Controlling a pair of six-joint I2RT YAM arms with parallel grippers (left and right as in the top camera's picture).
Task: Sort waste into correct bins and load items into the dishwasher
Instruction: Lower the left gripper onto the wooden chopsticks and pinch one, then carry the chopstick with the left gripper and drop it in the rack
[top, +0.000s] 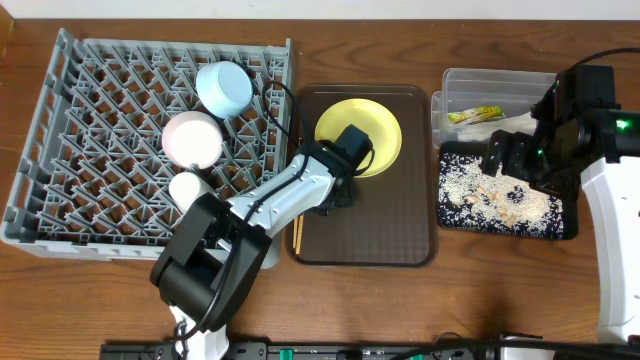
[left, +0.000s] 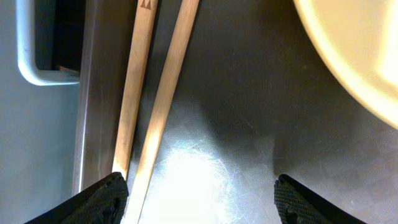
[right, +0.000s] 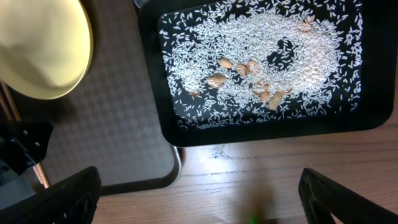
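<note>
Yellow plate (top: 386, 124) on diamond-textured dark brown tray (top: 390, 222); white rice (right: 292, 50) speckles the black tray (right: 280, 125).

I see the blue bowl (top: 224, 88), pink bowl (top: 192, 138) and white cup (top: 186, 187) in the grey rack (top: 90, 120), upper left; rice (top: 470, 190) covers the black tray (top: 443, 222), right.

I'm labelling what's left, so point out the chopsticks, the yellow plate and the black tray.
chopsticks (left: 132, 93), left wrist view, left stick's shaft.
yellow plate (top: 383, 127), overhead view, bare right side.
black tray (right: 261, 127), right wrist view, bare near rim.
</note>
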